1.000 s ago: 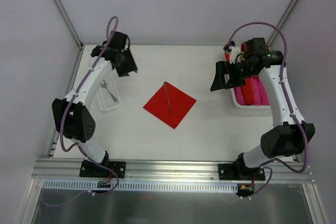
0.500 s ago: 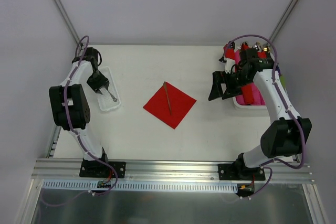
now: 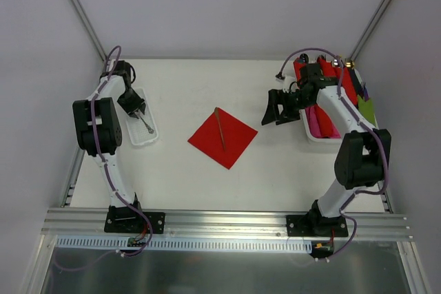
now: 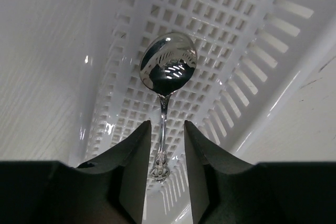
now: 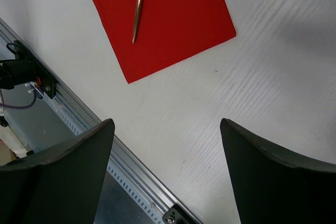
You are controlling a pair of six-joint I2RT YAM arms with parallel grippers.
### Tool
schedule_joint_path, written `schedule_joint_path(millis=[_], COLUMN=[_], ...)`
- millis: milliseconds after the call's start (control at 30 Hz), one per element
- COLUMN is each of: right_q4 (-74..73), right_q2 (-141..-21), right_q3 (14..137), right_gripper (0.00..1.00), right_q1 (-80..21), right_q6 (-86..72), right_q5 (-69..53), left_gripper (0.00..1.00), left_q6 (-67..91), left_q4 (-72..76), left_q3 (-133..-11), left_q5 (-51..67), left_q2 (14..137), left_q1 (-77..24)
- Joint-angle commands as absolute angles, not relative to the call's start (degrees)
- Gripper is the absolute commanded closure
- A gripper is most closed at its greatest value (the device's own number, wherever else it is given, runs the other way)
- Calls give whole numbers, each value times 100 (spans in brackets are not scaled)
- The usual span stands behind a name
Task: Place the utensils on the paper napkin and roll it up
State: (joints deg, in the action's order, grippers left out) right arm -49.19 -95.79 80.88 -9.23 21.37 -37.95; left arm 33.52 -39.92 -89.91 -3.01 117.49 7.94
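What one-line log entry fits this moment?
left end effector: open, straddling spoon handle in tray | right end effector: open, empty | napkin: one utensil on it

White slotted tray point(image 3: 143, 137) at the table's point(image 3: 207, 84) left edge; white bin point(image 3: 320, 140) at right holds rolled bundles point(image 3: 319, 123) (red, pink, one green). Aluminium rail point(image 3: 220, 222) along near edge.
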Motion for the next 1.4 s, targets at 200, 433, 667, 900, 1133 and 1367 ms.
schedule_joint_path(millis=[200, 433, 667, 900, 1133, 1367], right_q4=[-3289, -2629, -2312, -1995, -1907, -1697], right_q2=[-10449, -10863, -11416, -11522, -11628, -11366], right_q3=[7902, 7840, 7928, 7577, 7313, 6681], right_gripper=[25, 40, 54, 58, 58, 60], right_q1=[-1274, -1626, -1749, -1749, -1740, -1740], right_q6=[1134, 765, 290, 18, -536, -1072], right_q5=[-4219, -4061, -3947, -3823, -3683, -3463], left_gripper=[84, 100, 100, 100, 100, 100], left_q6=[3305, 3357, 3278, 2901, 2830, 2655], left_q4=[-4034, -4034, -4008, -3885, -3893, -3885], left_q3=[-9018, -8895, -8807, -8850, -8789, -8692], left_q5=[-115, 174, 351, 729, 773, 703], left_q2=[11962, 11830, 11128, 10108, 9423, 9272], left_q1=[800, 800, 721, 554, 343, -156])
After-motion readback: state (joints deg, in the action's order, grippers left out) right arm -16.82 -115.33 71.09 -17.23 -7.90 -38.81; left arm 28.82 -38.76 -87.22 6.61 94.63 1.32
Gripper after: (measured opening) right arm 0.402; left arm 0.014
